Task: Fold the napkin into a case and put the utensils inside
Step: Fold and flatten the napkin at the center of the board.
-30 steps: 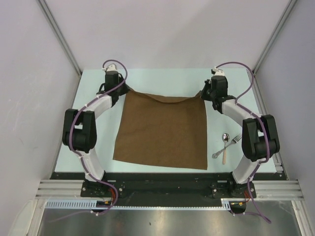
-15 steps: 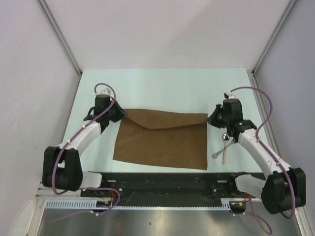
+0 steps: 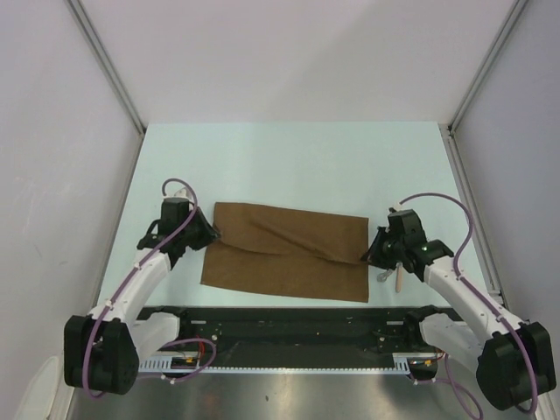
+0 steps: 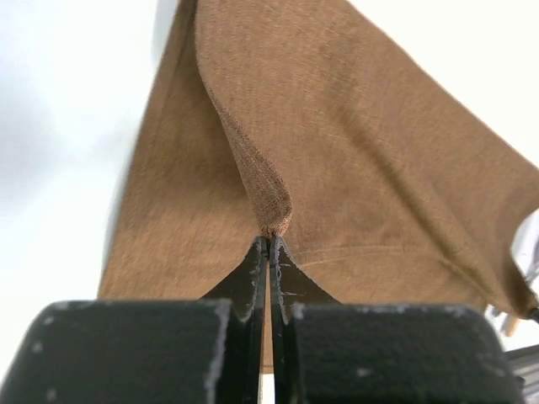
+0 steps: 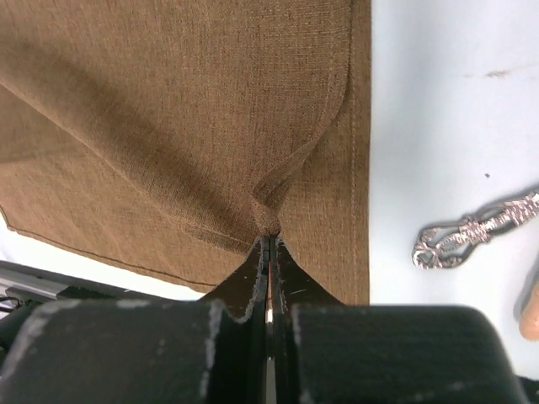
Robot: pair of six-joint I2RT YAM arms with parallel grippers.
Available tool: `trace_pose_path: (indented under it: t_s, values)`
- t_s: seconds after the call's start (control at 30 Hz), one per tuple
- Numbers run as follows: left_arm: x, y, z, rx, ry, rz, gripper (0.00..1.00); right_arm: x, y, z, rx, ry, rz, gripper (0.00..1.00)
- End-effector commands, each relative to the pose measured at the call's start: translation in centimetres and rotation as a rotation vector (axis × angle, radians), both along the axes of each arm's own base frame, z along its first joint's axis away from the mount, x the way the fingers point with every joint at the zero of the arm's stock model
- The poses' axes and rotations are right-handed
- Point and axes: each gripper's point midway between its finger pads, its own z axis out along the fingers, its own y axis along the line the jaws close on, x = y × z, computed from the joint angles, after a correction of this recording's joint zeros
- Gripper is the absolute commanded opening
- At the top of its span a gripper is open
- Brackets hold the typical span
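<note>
The napkin point(image 5: 168, 109) is matt brown cloth with a coarse, visible weave and a stitched hem. The left fingers point(image 4: 246, 282) and right fingers point(image 5: 248, 282) are matt black, plastic by the look, scuffed pale along their edges. One utensil handle point(image 5: 472, 230) is glossy silver metal with pierced ornament; the other handle point(image 5: 530, 313) is dull pale tan. The table point(image 3: 289, 166) is smooth and matt. The arms point(image 3: 140, 281) have smooth white shells.

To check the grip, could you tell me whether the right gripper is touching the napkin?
Touching. The right wrist view shows the right gripper shut on a pinched fold of the napkin.
</note>
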Motion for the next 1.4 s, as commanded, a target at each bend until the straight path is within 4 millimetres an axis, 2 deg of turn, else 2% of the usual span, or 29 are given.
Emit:
trace_pose_path:
  t_s: [0.0, 0.13, 0.2, 0.33, 0.6, 0.7, 0.87, 1.0, 1.13, 1.37]
  values:
    - [-0.9, 1.9, 0.2, 0.091, 0.011, 0.019, 0.00, -0.4, -0.9, 0.9, -0.032, -0.005, -0.045, 0.00]
    - [-1.7, 3.2, -0.3, 0.145, 0.040, 0.051, 0.00, -1.0, -2.1, 0.9, -0.072, 0.005, -0.090, 0.00]
    - [-1.9, 3.1, -0.2, 0.125, 0.045, 0.065, 0.00, -1.5, -2.2, 0.5, -0.075, 0.022, -0.101, 0.00]
    - [-2.4, 3.1, -0.8, 0.104, 0.103, 0.106, 0.00, -2.5, -1.8, -0.5, -0.060, 0.077, -0.118, 0.00]
    - [-3.5, 3.2, -3.0, 0.077, 0.190, 0.176, 0.00, -4.7, 0.3, -2.3, -0.033, 0.135, -0.099, 0.00]
    - [-4.0, 3.2, -3.4, 0.067, 0.212, 0.193, 0.00, -5.5, 0.2, -3.0, -0.060, 0.150, -0.099, 0.00]
    - [-5.1, 3.4, -3.8, 0.056, 0.237, 0.237, 0.00, -6.1, -1.6, -3.4, -0.124, 0.148, -0.170, 0.00]
    - [-5.1, 5.0, -3.0, 0.101, 0.200, 0.312, 0.00, -6.0, -2.7, -2.6, -0.129, 0.109, -0.230, 0.00]
    - [-5.5, 5.3, -2.5, 0.113, 0.206, 0.315, 0.00, -6.5, -2.9, -2.7, -0.135, 0.119, -0.232, 0.00]
    - [-6.4, 4.2, -4.2, 0.067, 0.274, 0.289, 0.00, -7.6, -2.3, -3.9, -0.128, 0.182, -0.193, 0.00]
